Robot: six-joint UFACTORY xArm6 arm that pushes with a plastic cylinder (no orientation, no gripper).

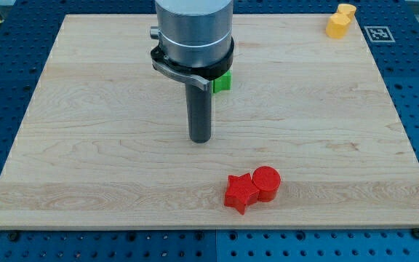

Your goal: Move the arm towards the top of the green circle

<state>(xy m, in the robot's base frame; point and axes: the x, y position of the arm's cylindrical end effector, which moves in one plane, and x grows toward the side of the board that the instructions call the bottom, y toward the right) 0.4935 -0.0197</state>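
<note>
Green circle is the target, yet all I can find of anything green is a small green block (223,81) peeking out at the right edge of the arm's grey metal housing (193,33), toward the view's top centre of the pale wooden board (86,145); most of it is hidden behind the arm, so I cannot confirm its shape. My tip (200,139) rests on the board near the middle, below the green piece in the view and a little to its left, apart from it and touching no block. I judge that position leaves the tip on the wrong side: reaching the top of the green piece means travelling up the view and around it, not straight through it. This rig has no jaws to open or close, only the straight dark rod (199,113), so nothing is held or gripped. A red star-shaped block (240,192) and a red cylindrical block (266,182) sit touching each other toward the view's bottom, well clear of my tip. An orange-yellow block (340,20), shape unclear, sits far off at the view's top right corner.
</note>
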